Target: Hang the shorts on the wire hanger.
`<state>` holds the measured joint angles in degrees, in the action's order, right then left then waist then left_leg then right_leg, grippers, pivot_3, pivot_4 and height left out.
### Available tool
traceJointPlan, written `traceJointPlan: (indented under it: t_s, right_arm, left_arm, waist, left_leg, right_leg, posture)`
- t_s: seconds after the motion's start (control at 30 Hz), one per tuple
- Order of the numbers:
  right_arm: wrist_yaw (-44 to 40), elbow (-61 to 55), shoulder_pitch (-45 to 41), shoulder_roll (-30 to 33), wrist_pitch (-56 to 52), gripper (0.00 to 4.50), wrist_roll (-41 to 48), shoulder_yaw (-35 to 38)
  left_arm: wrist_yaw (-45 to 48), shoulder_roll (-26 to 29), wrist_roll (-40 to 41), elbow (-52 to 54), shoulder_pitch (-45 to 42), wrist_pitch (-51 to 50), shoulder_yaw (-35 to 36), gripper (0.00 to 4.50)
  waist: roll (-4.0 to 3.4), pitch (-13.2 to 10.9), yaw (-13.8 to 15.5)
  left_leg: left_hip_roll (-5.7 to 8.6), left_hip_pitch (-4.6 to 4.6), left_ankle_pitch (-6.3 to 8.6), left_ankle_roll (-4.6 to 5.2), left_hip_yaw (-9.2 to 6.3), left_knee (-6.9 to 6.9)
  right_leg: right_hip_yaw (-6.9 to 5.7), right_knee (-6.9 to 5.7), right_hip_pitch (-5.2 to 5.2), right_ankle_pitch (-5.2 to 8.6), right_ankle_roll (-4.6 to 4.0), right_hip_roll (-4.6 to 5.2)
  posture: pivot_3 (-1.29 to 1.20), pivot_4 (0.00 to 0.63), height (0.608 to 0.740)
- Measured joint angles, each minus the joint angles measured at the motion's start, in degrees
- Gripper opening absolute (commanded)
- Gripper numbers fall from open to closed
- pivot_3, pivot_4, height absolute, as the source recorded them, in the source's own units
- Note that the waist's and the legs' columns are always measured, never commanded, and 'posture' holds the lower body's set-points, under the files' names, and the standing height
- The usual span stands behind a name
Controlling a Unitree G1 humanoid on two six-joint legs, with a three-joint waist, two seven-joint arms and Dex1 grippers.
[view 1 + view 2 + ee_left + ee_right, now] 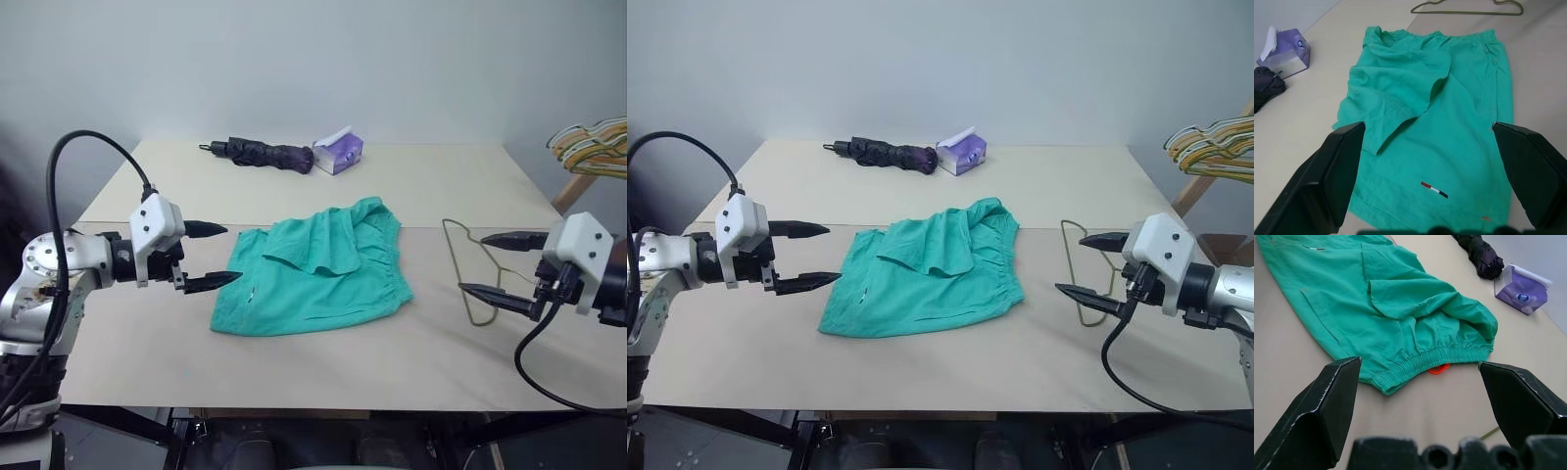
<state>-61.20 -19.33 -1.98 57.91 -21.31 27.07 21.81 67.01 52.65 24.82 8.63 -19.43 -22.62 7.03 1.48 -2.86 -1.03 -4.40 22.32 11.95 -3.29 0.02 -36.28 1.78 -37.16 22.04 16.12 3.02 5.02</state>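
Note:
The teal-green shorts (318, 266) lie flat and rumpled in the middle of the table, waistband toward the right, one leg folded over. To their right the thin olive wire hanger (468, 266) rests on the table. My left gripper (217, 257) hovers open just left of the shorts' leg hems, pointing at them, nothing between its fingers. On the far side my right gripper (492, 264) is open too, above the hanger, aimed at the waistband (1440, 360). A small orange bit (1439, 368) peeks from under the waistband.
A folded dark umbrella (263, 153) and a purple tissue box (339, 150) sit at the back of the table. A bunch of coloured hangers (591, 145) hangs off a wooden stand at the far right. The table's front edge (294, 403) is close to me.

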Motion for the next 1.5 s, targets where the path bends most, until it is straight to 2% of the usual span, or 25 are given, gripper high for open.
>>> traceJointPlan:
  t_s: [0.47, 0.6, 0.93, 1.17, 1.33, 1.43, 1.5]
  right_arm:
    - [0.35, -0.26, 0.28, -0.69, 0.34, 4.49, -0.03, -0.06]
    - [0.64, -0.54, -0.1, -0.8, 0.47, 4.49, -0.32, -0.67]
    - [3.11, -1.79, -2.24, 0.02, 20.29, 4.49, -22.39, -16.62]
    - [8.81, 9.08, -11.8, -4.5, 33.41, 4.49, -41.84, -32.09]
    - [13.08, 19.2, -18.23, -7.03, 39.17, 4.49, -51.91, -38.82]
    - [15.64, 24.56, -21.28, -7.73, 42.79, 3.87, -56.43, -41.58]
    - [16.89, 26.9, -22.23, -7.73, 44.98, 3.21, -58.31, -42.29]
  left_arm:
    - [-0.07, 0.83, 0.01, 0.62, 0.03, 0.06, 0.02, 4.5]
    - [0.06, 0.85, 0.0, 0.63, 0.04, 0.07, 0.01, 4.5]
    - [1.63, 1.84, -0.1, 1.85, 2.35, 1.21, -0.03, 4.5]
    - [0.91, 1.87, -0.1, 4.75, 5.11, 1.07, -0.12, 4.5]
    - [-0.14, 1.76, -0.31, 6.0, 6.4, 1.08, -0.35, 4.5]
    - [-0.54, 1.77, -0.28, 6.41, 6.56, 1.01, -0.34, 4.5]
    - [-0.75, 1.78, -0.21, 6.96, 6.97, 0.92, -0.3, 4.5]
  waist:
    - [0.0, 0.0, 0.17]
    - [0.02, -0.02, 0.15]
    - [0.05, -0.77, 0.21]
    - [0.19, -1.3, -0.05]
    - [0.13, -1.53, 0.16]
    - [0.13, -1.58, 0.24]
    - [0.14, -1.59, 0.23]
  left_leg:
    - [0.0, 0.0, 0.0, 0.0, 0.02, -0.01]
    - [0.0, -0.01, 0.0, 0.0, 0.02, -0.01]
    - [-0.01, 0.01, 0.0, 0.0, 0.1, 0.0]
    - [-0.03, 0.02, 0.0, 0.0, 0.13, -0.01]
    - [-0.03, 0.05, 0.0, 0.0, 0.14, -0.01]
    - [-0.03, 0.04, 0.0, 0.0, 0.15, -0.01]
    - [-0.03, 0.02, 0.0, 0.0, 0.15, -0.01]
  right_leg:
    - [0.02, 0.0, 0.0, 0.0, 0.01, 0.0]
    - [0.03, 0.0, 0.0, 0.0, 0.01, 0.0]
    - [0.11, 0.0, 0.09, 0.02, 0.05, -0.02]
    - [0.14, -0.02, 0.14, -0.01, 0.01, -0.04]
    - [0.15, -0.02, 0.16, -0.09, -0.13, -0.04]
    - [0.16, -0.01, 0.15, -0.1, -0.13, -0.04]
    - [0.16, -0.01, 0.14, -0.1, -0.13, -0.04]
  posture:
    - [0.0, 0.03, 0.74]
    - [0.01, 0.051, 0.74]
    - [0.0, 0.072, 0.74]
    - [-0.01, 0.071, 0.74]
    - [0.01, 0.073, 0.74]
    - [0.02, 0.079, 0.74]
    - [0.02, 0.081, 0.74]
